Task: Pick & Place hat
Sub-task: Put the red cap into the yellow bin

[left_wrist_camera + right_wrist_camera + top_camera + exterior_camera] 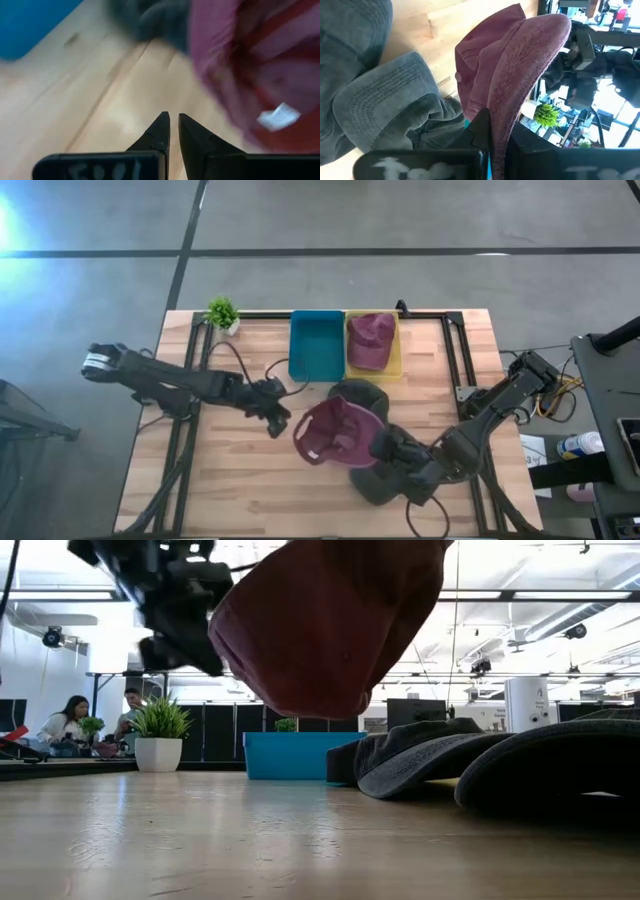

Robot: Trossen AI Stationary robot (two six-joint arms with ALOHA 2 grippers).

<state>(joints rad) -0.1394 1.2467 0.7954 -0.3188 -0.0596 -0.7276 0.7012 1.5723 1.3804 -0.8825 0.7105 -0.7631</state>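
The right gripper (492,135) is clamped on the edge of the maroon hat (335,432), with the fabric pinched between its two fingers, as the right wrist view shows. The hat hangs clear of the worktop, roughly at its middle, with its open underside and a white label turned up toward the overhead camera. In the low view it is suspended well above the wood surface. Below and beside it lie dark grey hats (372,472), one toward the near edge under the right arm and one just short of the bins. At the far edge stand a blue bin (316,347), which holds nothing visible, and a yellow bin (393,367), which already contains a second maroon hat (369,340); a small potted plant (223,313) sits at the far left corner. The left gripper (277,420) is moving just left of the carried hat, its fingers nearly together and holding nothing. Judged from this layout, the step in hand is a handover to the left gripper. Recommended practice: maintain clamping force, since the grip is on a thin edge only; keep the hat high enough to clear the grey hats; release only once the left gripper has hold of the hat. The left arm is close enough to snag the hanging fabric.
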